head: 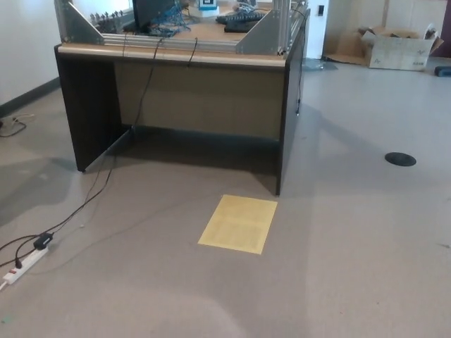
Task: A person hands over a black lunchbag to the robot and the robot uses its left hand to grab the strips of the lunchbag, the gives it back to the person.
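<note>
No black lunchbag shows in the head view, and no person is in sight. Neither of my hands nor any part of my arms appears in the picture. I look down at a grey floor in front of a dark desk.
A dark desk with a metal frame and cables on top stands ahead. A yellow sheet lies on the floor before it. A white power strip with a black cable lies at the left. A cardboard box and a round black floor cover are at the right.
</note>
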### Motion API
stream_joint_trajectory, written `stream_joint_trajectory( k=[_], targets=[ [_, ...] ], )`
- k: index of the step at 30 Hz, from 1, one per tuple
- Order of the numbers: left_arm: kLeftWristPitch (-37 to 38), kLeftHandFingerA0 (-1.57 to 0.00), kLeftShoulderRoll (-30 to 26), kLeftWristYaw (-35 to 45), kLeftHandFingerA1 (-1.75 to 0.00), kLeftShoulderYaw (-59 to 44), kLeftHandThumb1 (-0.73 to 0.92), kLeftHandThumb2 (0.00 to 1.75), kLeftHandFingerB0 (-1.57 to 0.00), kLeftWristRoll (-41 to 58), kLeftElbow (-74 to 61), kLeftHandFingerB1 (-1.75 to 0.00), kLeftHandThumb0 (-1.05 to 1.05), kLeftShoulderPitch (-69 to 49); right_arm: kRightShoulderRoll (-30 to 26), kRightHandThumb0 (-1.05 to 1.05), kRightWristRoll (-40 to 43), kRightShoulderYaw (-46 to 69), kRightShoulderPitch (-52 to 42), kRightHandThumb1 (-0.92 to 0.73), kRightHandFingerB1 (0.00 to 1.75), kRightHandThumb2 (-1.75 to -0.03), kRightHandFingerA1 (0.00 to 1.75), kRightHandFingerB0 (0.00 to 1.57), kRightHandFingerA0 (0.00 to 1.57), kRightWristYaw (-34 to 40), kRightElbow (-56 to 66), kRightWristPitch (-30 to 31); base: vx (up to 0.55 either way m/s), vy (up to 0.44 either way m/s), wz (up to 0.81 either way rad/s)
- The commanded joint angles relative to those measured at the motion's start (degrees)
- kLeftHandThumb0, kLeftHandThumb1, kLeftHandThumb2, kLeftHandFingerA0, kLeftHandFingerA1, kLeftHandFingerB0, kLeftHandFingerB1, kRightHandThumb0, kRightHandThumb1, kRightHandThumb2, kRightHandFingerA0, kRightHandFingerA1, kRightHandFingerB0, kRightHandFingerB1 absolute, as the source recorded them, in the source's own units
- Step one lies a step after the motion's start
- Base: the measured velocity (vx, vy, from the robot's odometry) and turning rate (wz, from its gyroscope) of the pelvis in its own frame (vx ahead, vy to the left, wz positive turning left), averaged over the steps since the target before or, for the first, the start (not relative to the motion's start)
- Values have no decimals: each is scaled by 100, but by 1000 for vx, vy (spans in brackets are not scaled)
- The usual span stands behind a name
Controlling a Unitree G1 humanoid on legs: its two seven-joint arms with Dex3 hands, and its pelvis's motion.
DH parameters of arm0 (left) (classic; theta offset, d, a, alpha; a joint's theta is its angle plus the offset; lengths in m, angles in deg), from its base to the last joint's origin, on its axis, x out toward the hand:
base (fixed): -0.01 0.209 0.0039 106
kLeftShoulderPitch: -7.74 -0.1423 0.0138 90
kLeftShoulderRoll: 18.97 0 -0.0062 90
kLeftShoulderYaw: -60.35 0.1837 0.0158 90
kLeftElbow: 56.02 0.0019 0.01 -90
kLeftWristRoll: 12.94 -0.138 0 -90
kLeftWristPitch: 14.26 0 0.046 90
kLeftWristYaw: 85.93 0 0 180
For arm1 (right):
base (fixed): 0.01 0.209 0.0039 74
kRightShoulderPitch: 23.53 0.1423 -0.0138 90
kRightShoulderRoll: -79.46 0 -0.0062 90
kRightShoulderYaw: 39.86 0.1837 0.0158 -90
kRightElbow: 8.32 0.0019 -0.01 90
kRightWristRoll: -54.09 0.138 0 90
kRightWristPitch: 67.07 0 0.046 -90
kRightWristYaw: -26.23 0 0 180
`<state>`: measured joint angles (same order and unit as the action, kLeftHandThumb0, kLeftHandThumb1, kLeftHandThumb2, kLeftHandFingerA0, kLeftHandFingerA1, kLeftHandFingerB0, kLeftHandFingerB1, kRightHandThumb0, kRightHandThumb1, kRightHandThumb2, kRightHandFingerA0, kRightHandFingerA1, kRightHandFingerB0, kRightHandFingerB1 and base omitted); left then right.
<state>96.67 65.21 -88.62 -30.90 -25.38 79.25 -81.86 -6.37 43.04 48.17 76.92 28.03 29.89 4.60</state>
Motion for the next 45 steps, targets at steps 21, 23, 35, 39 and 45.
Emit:
stream_joint_trajectory(
  k=[21, 23, 35, 39, 45],
  targets=[
    [1087, 0, -789, 589, -12, -551, 52, 87, -8, 471, -3514, -20, -79, 929, -263, -66, -160, -175, 354, -73, 38, -63, 43, 39, 47, 258, -564, -1581, 0, 0, 0],
    [730, 0, -818, 648, -16, -519, 51, 89, -10, 316, -4011, -22, -79, 1242, -266, -67, -164, -175, 372, -73, 38, -63, 43, 40, 48, 278, -605, -1621, 0, 0, 0],
    [-376, -3, -725, 1095, -15, 94, 49, 88, -7, -221, -4810, -21, -78, 3393, -285, -67, -189, -189, 418, -76, 38, -63, 41, 41, 45, 291, -697, -1584, 0, 0, 0],
    [-683, 0, -454, 988, -24, 344, 63, 59, -7, -466, -4815, -25, -80, 4018, -264, -69, -220, -204, 359, -74, 38, -64, 42, 40, 46, 329, -702, -1659, 0, 0, 0],
    [-1050, -3, 35, 953, -15, 691, 49, 88, -8, -689, -4805, -22, -78, 4628, -252, -69, -209, -192, 273, -76, 38, -63, 42, 42, 47, 327, -635, -1655, 0, 0, 0]
  ],
)
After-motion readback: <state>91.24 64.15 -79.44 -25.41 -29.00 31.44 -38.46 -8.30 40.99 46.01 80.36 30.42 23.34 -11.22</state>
